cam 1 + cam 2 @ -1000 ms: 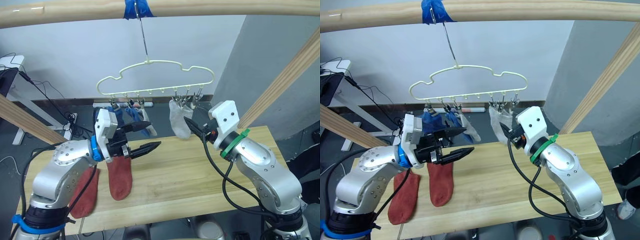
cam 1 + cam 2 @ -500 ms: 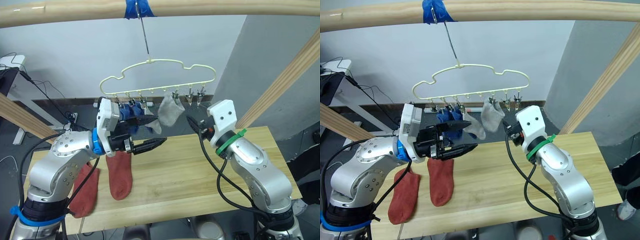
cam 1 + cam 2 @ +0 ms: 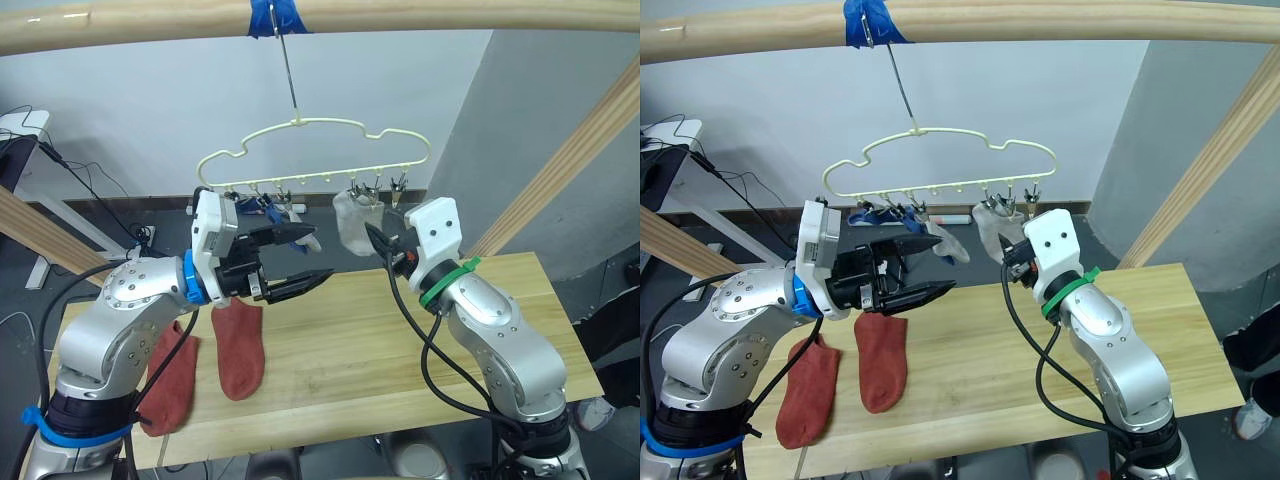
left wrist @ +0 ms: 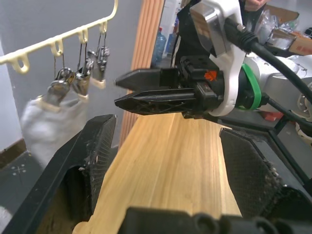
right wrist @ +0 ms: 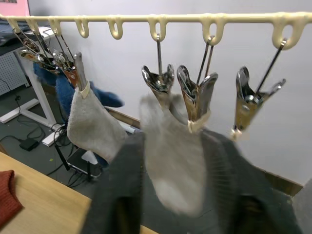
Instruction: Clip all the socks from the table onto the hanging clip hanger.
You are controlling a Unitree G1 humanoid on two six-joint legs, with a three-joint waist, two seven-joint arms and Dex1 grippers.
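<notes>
Our left gripper (image 3: 300, 262), fingers wide, empty, is nearer the two red socks (image 3: 240, 348) lying lengthwise below it.

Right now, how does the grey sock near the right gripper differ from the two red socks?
The grey sock hangs from a silver clip on the hanger, up in the air; the red socks lie flat on the table, side by side, not yet clipped. The grey one sits just in front of the right gripper; the red ones lie below the left arm, untouched. All are short ankle socks.
</notes>
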